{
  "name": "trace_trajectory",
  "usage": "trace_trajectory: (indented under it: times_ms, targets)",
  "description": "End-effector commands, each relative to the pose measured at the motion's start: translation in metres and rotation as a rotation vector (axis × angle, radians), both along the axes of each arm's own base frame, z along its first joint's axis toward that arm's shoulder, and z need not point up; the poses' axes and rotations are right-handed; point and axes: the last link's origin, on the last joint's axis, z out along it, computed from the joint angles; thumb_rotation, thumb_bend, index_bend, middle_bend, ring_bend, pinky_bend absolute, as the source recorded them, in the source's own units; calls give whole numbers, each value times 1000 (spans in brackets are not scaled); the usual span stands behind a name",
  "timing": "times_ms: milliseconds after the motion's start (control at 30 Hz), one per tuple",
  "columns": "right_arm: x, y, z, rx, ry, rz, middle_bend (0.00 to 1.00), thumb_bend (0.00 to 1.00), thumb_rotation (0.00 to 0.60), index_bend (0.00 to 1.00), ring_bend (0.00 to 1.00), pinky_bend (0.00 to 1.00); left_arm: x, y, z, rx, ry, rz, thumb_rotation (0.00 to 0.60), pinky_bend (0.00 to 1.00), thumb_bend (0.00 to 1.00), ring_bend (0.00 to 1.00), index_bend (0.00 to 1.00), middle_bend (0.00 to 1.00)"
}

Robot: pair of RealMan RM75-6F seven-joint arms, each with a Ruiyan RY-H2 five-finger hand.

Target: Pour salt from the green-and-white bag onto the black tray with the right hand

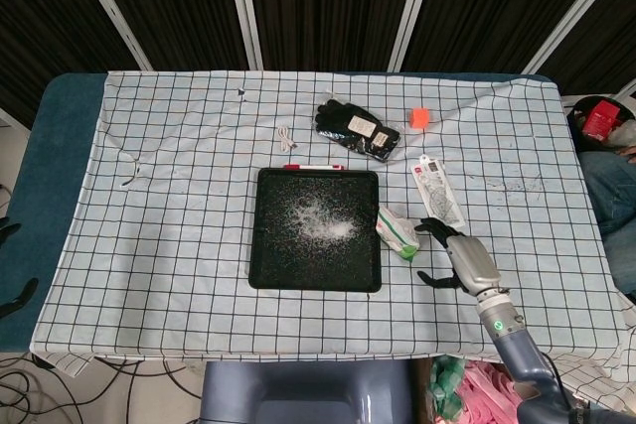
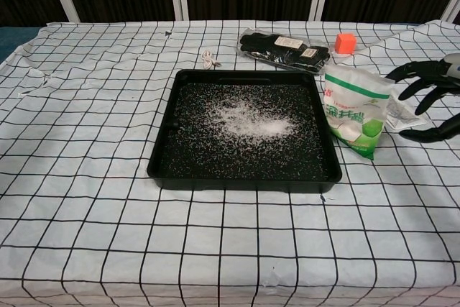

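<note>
One black tray [image 2: 162, 163] holding scattered salt [image 2: 248, 121] sits on the worktop [image 2: 86, 235], one green-and-white bag [image 2: 353, 109] stands just beside its right rim, and the right hand [image 2: 431, 98], fingers spread, holds nothing

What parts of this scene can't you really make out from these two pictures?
- Left hand: only its fingertips show, at the head view's left edge.
- Right hand: chest view's right edge cuts off its wrist and arm.
- Small print on the salt bag: too small to read in either view.
- Label on the black gloves: too small.
- Flat packet: contents unclear; the bag partly hides it in the chest view.
</note>
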Motion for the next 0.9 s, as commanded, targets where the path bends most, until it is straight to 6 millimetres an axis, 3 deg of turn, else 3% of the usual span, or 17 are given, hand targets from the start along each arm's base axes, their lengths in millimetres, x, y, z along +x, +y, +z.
trace_trajectory:
  times_ms: [33,267,433,700,900]
  targets:
    - [0,2,3,-1,5,6,130,199,600,217,205,297,0,0,0,0,0,1,600,62,256,5,162,118]
    - [-9,1,24,-64,80,22,130,199,600,211,205,297,0,0,1,4,1,2,600,62,256,4,162,118]
    - [-25,0,57,-152,163,23,126,200,600,195,200,297,-1,0,1,2,2,7,600,62,256,4,162,118]
    - [-46,18,112,-242,343,56,113,178,600,182,170,297,0,1,-1,2,11,11,600,62,256,5,162,116]
    - [-50,32,133,-329,482,95,113,178,600,171,170,297,1,4,-7,-10,18,16,600,61,256,4,162,115]
